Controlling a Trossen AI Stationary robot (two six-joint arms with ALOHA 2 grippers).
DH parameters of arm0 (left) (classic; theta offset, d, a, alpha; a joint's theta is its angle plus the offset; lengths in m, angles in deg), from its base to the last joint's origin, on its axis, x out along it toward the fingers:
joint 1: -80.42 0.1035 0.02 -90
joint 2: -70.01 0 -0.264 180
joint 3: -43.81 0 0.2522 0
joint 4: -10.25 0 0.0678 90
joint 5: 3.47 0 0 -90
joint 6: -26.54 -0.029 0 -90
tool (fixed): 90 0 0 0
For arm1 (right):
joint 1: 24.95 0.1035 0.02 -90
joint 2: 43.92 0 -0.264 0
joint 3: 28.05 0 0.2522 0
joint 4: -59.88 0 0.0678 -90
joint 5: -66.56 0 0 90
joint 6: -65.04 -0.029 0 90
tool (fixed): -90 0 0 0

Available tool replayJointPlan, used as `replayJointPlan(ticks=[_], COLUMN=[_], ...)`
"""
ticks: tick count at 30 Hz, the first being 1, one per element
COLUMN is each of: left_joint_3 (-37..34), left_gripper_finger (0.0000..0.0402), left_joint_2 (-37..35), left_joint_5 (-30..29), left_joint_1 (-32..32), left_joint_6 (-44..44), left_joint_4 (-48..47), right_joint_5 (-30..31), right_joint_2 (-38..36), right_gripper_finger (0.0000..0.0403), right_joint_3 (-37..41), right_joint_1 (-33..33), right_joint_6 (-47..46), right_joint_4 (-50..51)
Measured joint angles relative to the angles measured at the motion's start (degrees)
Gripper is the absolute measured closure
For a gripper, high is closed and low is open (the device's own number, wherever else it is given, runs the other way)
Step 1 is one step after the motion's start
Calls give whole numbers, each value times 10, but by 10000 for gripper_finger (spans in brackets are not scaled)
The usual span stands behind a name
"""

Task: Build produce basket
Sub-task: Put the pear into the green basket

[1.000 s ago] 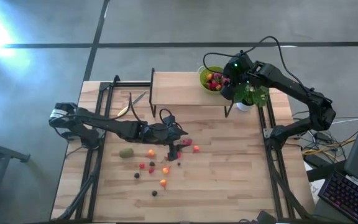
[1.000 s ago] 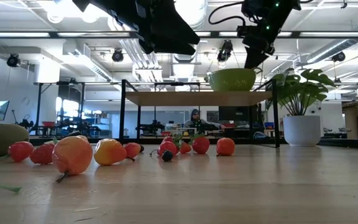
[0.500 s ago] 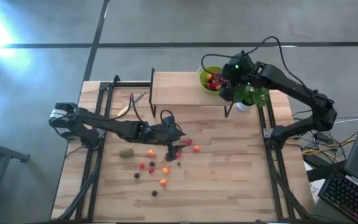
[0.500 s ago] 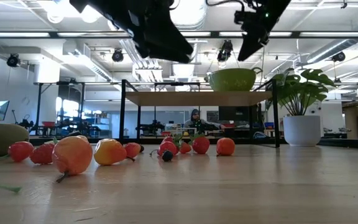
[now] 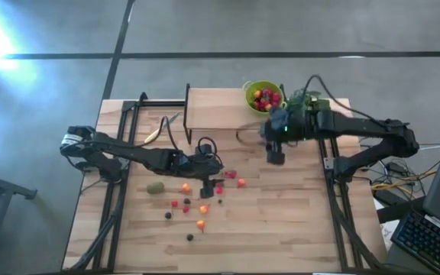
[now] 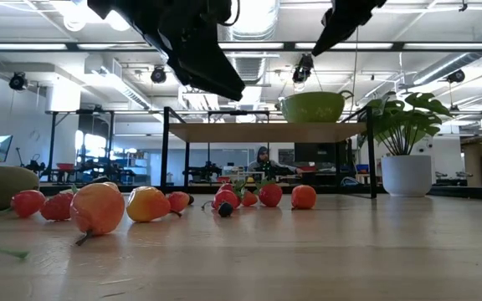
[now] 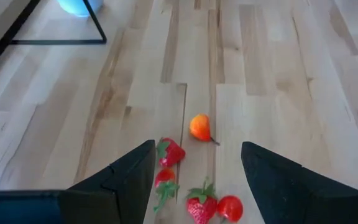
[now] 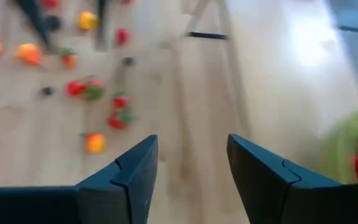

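Left gripper (image 7: 194, 177) gapes above scattered produce (image 5: 202, 208); right gripper (image 8: 188, 174) — jaws parted, empty — over bare table (image 5: 281, 221).

Produce basket (image 5: 263, 95): small round lime-green colander, upright on the raised wooden shelf at about 1 o'clock from table centre, holding several red fruits. Produce (image 5: 195, 200): small red, orange and dark berries scattered loose on the tabletop at about 9 o'clock; one brownish-green oval fruit (image 5: 155, 187) lies at their 9 o'clock edge.
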Motion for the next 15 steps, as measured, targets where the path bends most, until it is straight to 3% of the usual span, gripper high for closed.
replayJointPlan(ticks=[7,15], left_joint_3=[-44,-100], left_gripper_finger=[158,158], left_joint_2=[4,5], left_joint_5=[-3,-12], left_joint_1=[7,37], left_joint_6=[-1,-3], left_joint_4=[4,58], right_joint_5=[4,6], right_joint_2=[0,0], right_gripper_finger=[225,230], right_joint_3=[65,154], right_joint_1=[93,114], right_joint_6=[-29,-43], right_joint_4=[-68,-199])
